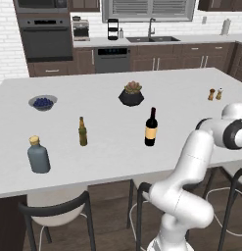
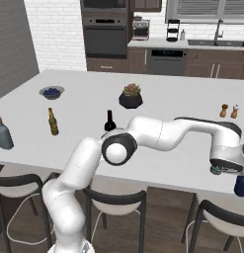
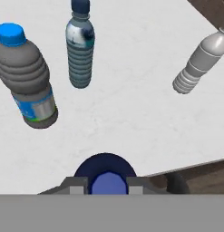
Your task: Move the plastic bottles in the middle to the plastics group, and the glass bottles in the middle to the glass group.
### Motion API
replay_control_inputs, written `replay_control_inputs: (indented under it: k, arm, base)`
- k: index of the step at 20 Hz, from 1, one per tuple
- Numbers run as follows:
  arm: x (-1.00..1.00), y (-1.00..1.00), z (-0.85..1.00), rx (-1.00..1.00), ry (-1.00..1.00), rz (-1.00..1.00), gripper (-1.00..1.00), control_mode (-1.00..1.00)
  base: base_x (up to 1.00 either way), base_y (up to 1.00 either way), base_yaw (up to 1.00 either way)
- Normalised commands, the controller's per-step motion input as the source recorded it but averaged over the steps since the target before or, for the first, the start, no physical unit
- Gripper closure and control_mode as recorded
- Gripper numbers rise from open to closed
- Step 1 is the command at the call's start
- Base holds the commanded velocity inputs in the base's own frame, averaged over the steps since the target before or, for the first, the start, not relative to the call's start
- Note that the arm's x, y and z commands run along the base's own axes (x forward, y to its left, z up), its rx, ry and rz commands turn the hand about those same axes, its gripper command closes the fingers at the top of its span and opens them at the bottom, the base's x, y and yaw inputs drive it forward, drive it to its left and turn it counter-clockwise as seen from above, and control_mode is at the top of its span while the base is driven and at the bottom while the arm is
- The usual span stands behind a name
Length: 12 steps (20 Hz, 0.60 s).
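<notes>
The pincer (image 3: 109, 186) is closed on the dark blue cap of a small plastic bottle (image 3: 105, 174), seen from straight above at the near edge of the white island counter (image 3: 131, 118). Just beyond it stands the clear water bottle with a blue label and blue cap (image 3: 27, 77); beside that a bluish ribbed bottle with a dark cap (image 3: 80, 45); farther off to the other side a pale grey ribbed bottle (image 3: 197, 65). Well apart from the pincer, mid-counter, stands the tall dark wine bottle with a tan label (image 1: 151, 128); beyond it the slim olive-brown beer bottle (image 1: 82, 132) and the squat grey-blue flask (image 1: 38, 155) — the far end. Behind, brown cabinets and a wall oven (image 1: 46, 37) line a white brick wall.
</notes>
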Motion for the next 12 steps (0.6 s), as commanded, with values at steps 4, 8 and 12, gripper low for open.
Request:
replay_control_inputs:
  k: [4,8,12]
  arm:
    - [0.27,-0.33,0.18,0.0,0.0,-0.06,1.0,-1.0]
    - [0.29,-0.09,0.01,0.04,-0.02,-0.04,1.0,-1.0]
    - [0.32,0.02,-0.05,0.05,0.0,-0.04,1.0,-1.0]
  base:
    - [0.0,0.0,0.0]
    - [0.0,0.0,0.0]
    - [0.0,0.0,0.0]
